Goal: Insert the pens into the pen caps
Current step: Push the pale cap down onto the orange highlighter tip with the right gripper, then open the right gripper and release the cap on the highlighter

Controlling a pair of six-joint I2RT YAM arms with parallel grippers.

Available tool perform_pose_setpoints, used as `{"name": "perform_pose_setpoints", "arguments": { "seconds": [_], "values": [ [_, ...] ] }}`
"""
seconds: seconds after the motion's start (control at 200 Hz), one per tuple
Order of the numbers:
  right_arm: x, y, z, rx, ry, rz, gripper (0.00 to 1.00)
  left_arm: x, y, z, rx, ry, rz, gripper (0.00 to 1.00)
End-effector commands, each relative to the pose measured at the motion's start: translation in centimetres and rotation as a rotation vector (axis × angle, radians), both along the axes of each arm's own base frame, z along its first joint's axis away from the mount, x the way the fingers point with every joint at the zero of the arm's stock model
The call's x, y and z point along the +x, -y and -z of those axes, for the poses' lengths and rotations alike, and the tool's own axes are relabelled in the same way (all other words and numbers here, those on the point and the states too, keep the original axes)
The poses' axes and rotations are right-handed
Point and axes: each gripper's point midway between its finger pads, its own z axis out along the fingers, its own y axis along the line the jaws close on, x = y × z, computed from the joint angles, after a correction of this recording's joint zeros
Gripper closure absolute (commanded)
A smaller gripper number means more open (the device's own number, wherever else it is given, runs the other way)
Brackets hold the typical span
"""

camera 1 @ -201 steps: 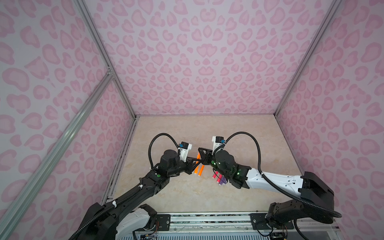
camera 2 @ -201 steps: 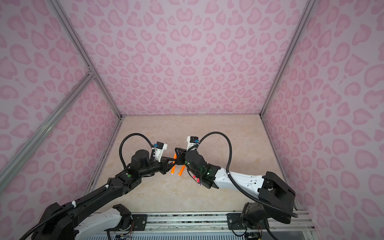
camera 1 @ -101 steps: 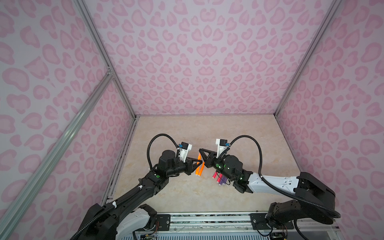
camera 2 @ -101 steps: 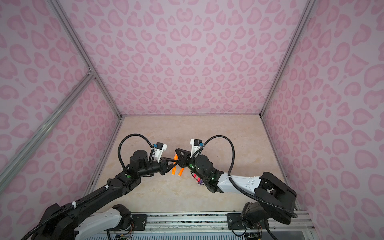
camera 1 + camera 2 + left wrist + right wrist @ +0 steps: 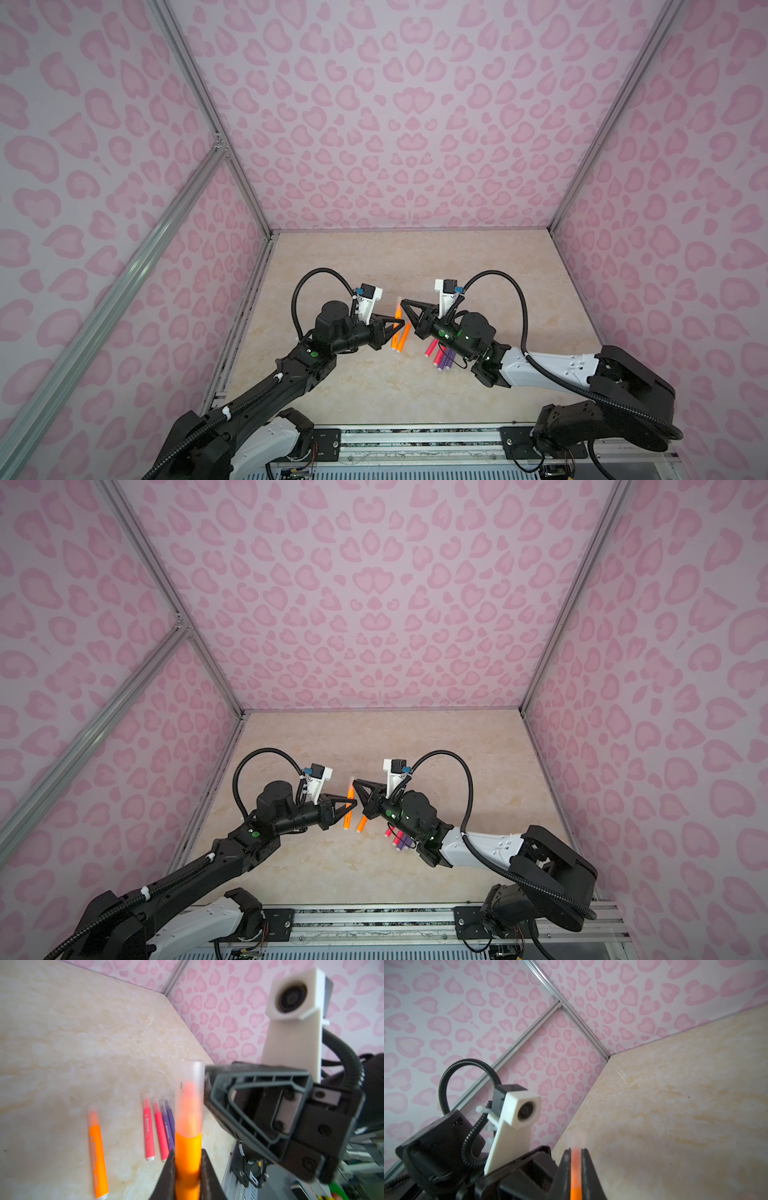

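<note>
Orange pen (image 5: 188, 1142) clamped in left gripper (image 5: 188, 1154), its cap (image 5: 190, 1082) pinched by right gripper (image 5: 575, 1152), five pens (image 5: 148, 1132) laid on table (image 5: 62, 1043), barrel print not readable.

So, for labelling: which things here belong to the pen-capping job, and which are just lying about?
Job: held orange pen, clear cap, lying orange pen, pink-red pens, purple pens, left end effector, right end effector.
Bystanders: marble-look tabletop, patterned walls.
</note>
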Motion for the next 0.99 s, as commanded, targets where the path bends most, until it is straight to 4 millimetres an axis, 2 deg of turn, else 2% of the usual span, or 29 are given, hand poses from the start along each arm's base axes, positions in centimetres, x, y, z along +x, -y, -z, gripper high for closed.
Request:
{"name": "perform_pose_setpoints", "arguments": {
  "seconds": [0.0, 0.09, 0.155, 0.31, 0.41, 0.525, 0.595, 0.6, 0.645, 0.85, 0.99],
  "values": [
    [-1.0, -0.4, 0.8, -0.049, 0.018, -0.057, 1.00, 0.7, 0.1, -2.5, -0.052, 0.098, -0.018, 0.97],
    [-0.7, -0.1, 0.9, -0.058, 0.013, -0.038, 1.00, 0.7, 0.1, -2.4, -0.048, 0.100, -0.021, 0.97],
    [-0.6, -0.1, 0.5, -0.055, 0.019, -0.032, 0.95, 0.7, 0.0, -2.4, -0.040, 0.100, -0.024, 0.97],
    [0.3, 0.4, -1.3, -0.068, 0.031, 0.011, 0.63, 0.9, -0.3, -2.3, -0.025, 0.107, -0.044, 0.97],
    [1.1, 0.5, -3.5, -0.086, 0.041, 0.047, 0.53, 1.1, -0.5, -2.2, -0.008, 0.112, -0.060, 0.97],
    [2.8, 0.7, -4.2, -0.166, -0.018, 0.130, 0.52, 1.5, -0.9, -1.7, 0.020, 0.107, -0.090, 0.97],
    [4.6, 1.7, -3.0, -0.244, -0.099, 0.246, 0.54, 1.8, -1.1, -1.5, 0.037, 0.103, -0.113, 0.97],
    [4.6, 1.9, -2.3, -0.266, -0.115, 0.254, 0.54, 1.8, -1.1, -1.4, 0.038, 0.102, -0.115, 0.97],
    [5.4, 2.1, -1.8, -0.303, -0.152, 0.301, 0.57, 2.1, -1.3, -1.3, 0.052, 0.099, -0.133, 0.97],
    [6.4, -1.5, -1.4, -0.334, -0.175, 0.201, 0.58, 2.5, -1.4, -0.5, 0.090, 0.084, -0.154, 0.97],
    [7.0, -2.8, -1.3, -0.350, -0.181, 0.179, 0.58, 2.7, -1.3, -0.2, 0.106, 0.076, -0.156, 0.97]
  ]
}}
